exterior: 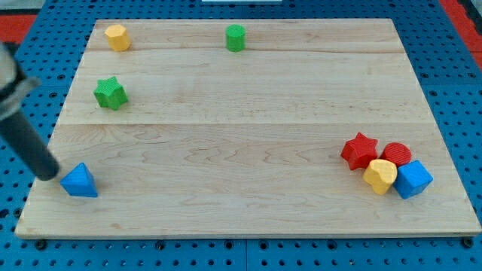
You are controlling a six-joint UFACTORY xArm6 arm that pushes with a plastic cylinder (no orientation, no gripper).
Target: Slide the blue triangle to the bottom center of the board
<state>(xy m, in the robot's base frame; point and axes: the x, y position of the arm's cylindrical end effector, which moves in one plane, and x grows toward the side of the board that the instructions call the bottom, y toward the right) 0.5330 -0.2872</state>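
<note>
Look at the board's (pixel 248 218) bottom left corner. Your blue triangle (pixel 80 181) sits there, close to the view's left edge and near the bottom edge. It is far from the bottom middle of the board.

My tip (pixel 50 175) is just to the left of the blue triangle, about level with it. It is very close, but you cannot tell from here if it touches the block. The rod (pixel 22 132) leans up and to the left, out of the view. It is only a plain rod, so it has nothing to open or close, and it holds nothing.

You can see 7 other blocks. A green star (pixel 111 93) sits above the triangle, well apart from it. A yellow block (pixel 117 36) and a green cylinder (pixel 236 38) sit near the top. At the bottom right, 4 blocks huddle together: a red star (pixel 359 150), a red block (pixel 397 153), a yellow heart (pixel 379 176) and a blue cube (pixel 413 179).
</note>
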